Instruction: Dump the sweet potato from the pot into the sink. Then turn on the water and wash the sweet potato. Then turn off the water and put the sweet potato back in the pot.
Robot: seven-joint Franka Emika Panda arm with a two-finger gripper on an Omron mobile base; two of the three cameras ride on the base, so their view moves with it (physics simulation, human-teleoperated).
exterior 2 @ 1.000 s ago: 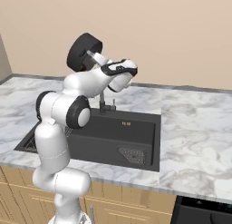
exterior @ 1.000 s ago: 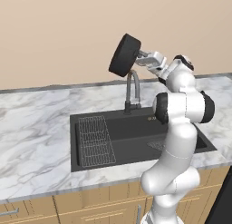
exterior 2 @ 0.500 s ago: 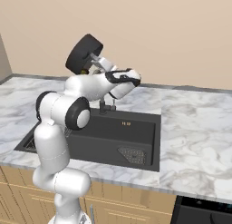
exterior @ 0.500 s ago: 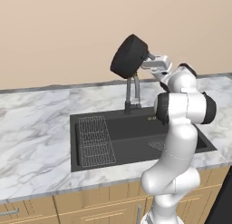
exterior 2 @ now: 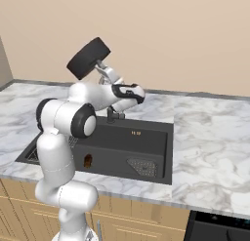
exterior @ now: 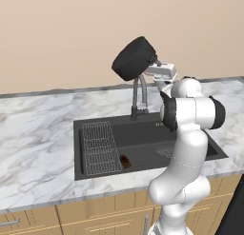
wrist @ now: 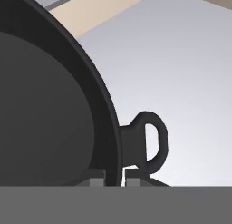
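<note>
My gripper is shut on the rim of the pot, holding it high above the sink and tipped steeply on its side, with its dark underside turned toward the left base camera. In the right base view the pot hangs tilted over the arm, with the gripper at its lower edge. In the hand view the fingertips pinch the pot's wall beside a loop handle. The sweet potato lies on the basin floor beside the wire rack; it also shows as a small lump in the sink.
A curved grey faucet rises at the sink's back edge, just below the pot. A wire rack covers the basin's left part and a drain strainer its right. Marble counter runs on both sides, with a beige wall behind.
The pot has tipped further over in the gripper, staying high above the faucet. The sweet potato now lies on the sink floor, where it did not show before.
</note>
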